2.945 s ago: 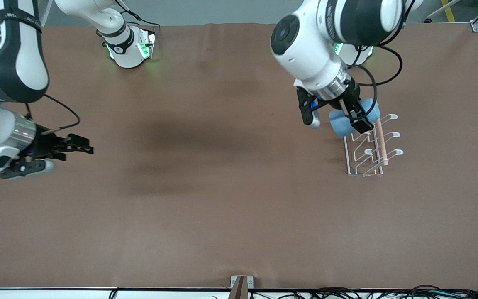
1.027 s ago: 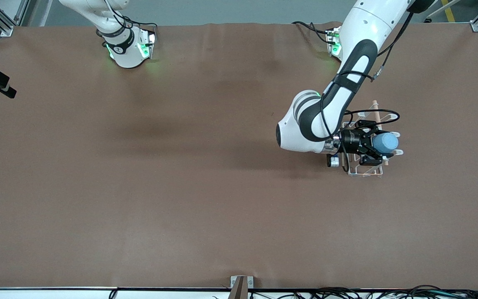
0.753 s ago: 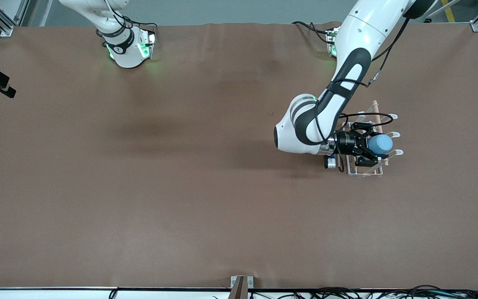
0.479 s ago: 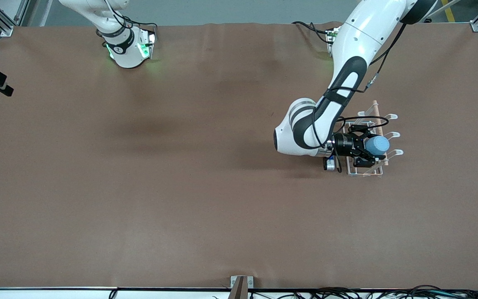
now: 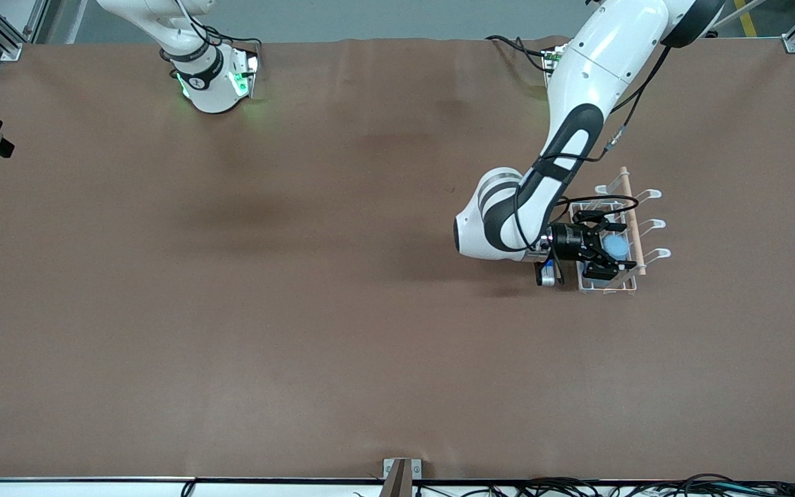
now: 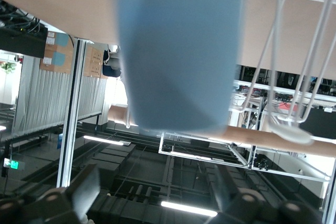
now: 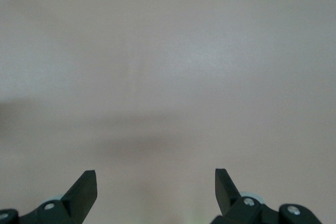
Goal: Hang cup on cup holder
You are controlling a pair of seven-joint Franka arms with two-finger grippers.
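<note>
Fingers of the left gripper are spread at the cup holder, the light blue cup set between them, unclamped.
The cup is seen on the white wire rack under the wooden rod; the right gripper waits, spread, over bare table.

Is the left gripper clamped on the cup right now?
No: in the left wrist view the left gripper's fingers stand apart from the cup, which sits on the cup holder.
</note>
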